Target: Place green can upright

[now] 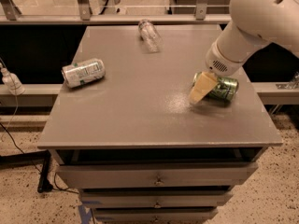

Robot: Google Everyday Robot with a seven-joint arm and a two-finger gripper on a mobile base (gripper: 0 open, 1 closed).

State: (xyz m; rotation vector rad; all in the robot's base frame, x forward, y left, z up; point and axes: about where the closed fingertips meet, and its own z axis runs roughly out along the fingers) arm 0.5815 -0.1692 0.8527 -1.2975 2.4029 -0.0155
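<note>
Our gripper (202,88) sits low at the table's (140,111) 3 o'clock side, right against the green can (226,88); we cannot tell whether it has hold of it. That can lies on its side, so we judge this low reach is meant to grasp and stand it up. Well apart lie a silver-white can (83,72) at 9 o'clock and a clear bottle (148,33) at 12.

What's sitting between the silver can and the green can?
Nothing; the camera view shows bare tabletop between the silver can and the green can. The hand is at the green can's end facing the silver can.
</note>
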